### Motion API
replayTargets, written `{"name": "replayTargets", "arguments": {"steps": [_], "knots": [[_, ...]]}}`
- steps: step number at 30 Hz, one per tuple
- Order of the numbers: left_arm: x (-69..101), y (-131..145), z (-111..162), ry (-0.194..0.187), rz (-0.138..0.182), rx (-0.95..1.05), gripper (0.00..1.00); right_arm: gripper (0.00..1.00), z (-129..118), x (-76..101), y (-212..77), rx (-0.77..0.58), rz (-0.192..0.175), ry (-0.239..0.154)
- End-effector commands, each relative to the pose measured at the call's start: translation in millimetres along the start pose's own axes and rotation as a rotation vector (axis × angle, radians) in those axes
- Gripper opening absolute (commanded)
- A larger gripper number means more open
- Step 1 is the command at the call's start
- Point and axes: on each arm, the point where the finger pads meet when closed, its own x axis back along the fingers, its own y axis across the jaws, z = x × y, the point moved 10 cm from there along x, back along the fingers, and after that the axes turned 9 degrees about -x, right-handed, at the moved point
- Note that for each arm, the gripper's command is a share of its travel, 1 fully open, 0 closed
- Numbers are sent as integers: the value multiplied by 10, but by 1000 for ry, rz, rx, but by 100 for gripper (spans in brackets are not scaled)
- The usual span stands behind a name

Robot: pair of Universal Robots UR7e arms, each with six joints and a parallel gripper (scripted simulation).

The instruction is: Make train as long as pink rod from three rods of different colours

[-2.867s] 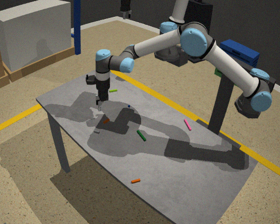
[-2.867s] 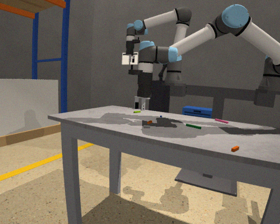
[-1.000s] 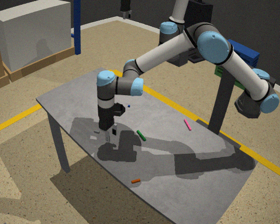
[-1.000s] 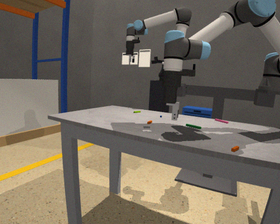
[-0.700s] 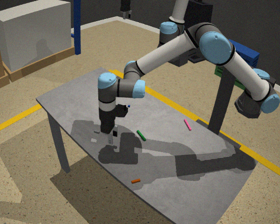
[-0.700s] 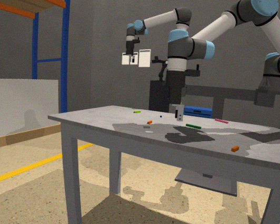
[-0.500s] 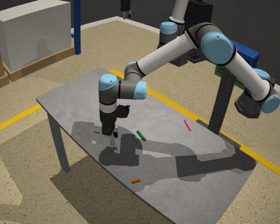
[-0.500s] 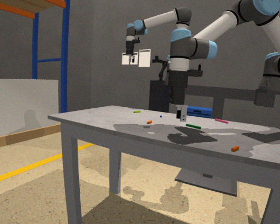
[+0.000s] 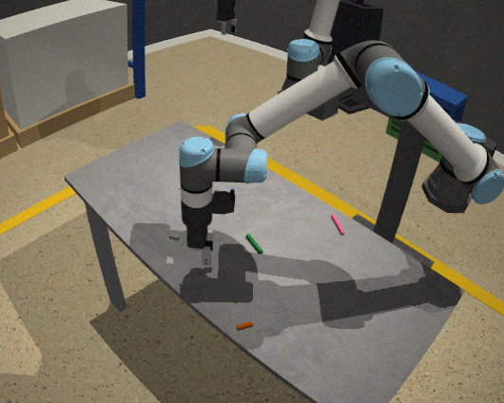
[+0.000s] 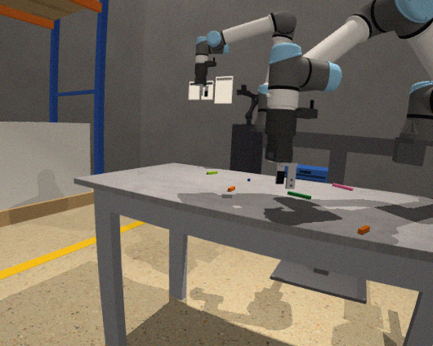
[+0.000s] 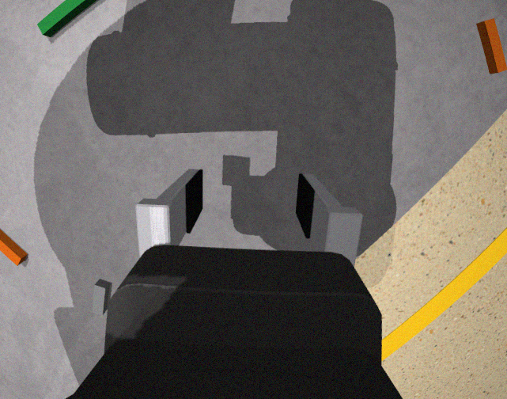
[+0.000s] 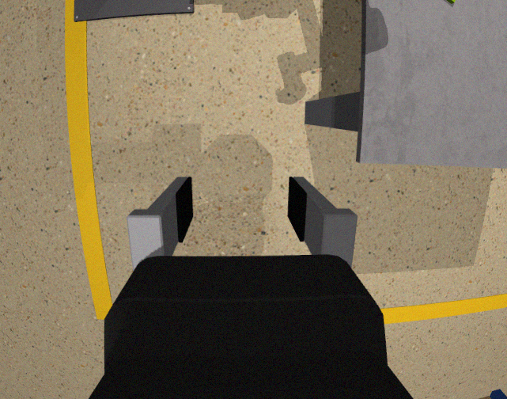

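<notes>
The pink rod point(image 9: 338, 224) point(image 10: 342, 187) lies towards the table's far side. The green rod point(image 9: 254, 243) point(image 10: 299, 195) point(image 11: 66, 14) lies mid-table. One orange rod point(image 9: 244, 326) point(image 10: 363, 229) point(image 11: 492, 46) lies near the front edge; another orange rod point(image 10: 231, 188) point(image 11: 6, 245) lies beyond the grey rod point(image 9: 174, 237) point(image 10: 227, 196) point(image 11: 101, 296). The lime rod point(image 10: 212, 172) and small blue rod point(image 10: 248, 179) lie farther back. No rods touch. My left gripper point(image 11: 250, 191) point(image 10: 285, 184) is open and empty above the table, between green and the front edge. My right gripper point(image 12: 240, 197) point(image 9: 229, 29) is open, empty, beyond the table.
The grey table point(image 9: 288, 361) point(image 10: 149, 192) carries the rods, with the left arm's shadow across its middle. The left arm hides part of the table in the top view. The right wrist view shows mostly floor point(image 12: 227, 85) and one table corner.
</notes>
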Motion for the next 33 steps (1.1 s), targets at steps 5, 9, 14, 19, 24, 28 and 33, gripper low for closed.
{"name": "replayTargets", "arguments": {"steps": [5,9,14,19,24,28,33], "knots": [[14,25,15,-3,-1,41,100,100,-3,5,2,0,-1,-2],[14,30,20,-3,-1,50,100,100,-3,5,2,0,-1,-2],[14,34,23,-3,-1,56,100,100,-3,5,2,0,-1,-2],[14,34,24,-3,-1,57,100,100,-3,5,2,0,-1,-2],[14,34,24,-3,-1,57,100,100,-3,5,2,0,-1,-2],[14,34,24,-3,-1,57,100,100,-3,5,2,0,-1,-2],[14,34,24,-3,-1,57,100,100,-3,5,2,0,-1,-2]]}}
